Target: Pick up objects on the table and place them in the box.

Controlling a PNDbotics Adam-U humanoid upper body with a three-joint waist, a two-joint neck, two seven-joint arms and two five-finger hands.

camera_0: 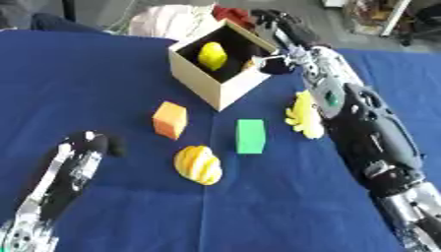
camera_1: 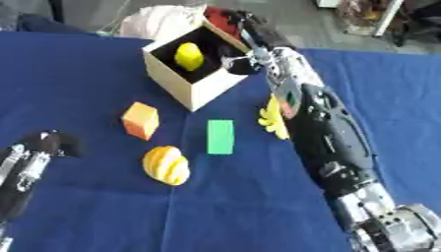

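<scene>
Near edge: left hand [camera_0: 82, 147] idle at lower left, fingers' state unclear; on blue worktop [camera_0: 103, 74] remain striped yellow ball [camera_0: 197, 165], green block [camera_0: 251, 136], orange block [camera_0: 170, 119], yellow splayed piece [camera_0: 303, 115]; farther: box [camera_0: 220, 64] already holds yellow object [camera_0: 212, 55]; right hand [camera_0: 277, 61] at box rim, grip indiscernible.

right hand [camera_1: 245, 29] over box [camera_1: 176, 81], yellow object [camera_1: 189, 56] inside

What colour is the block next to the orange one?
Green, seen best in the left eye view.

Box [camera_0: 222, 87] behind two blocks [camera_0: 170, 119]; two objects [camera_0: 212, 55] apparently inside.
</scene>
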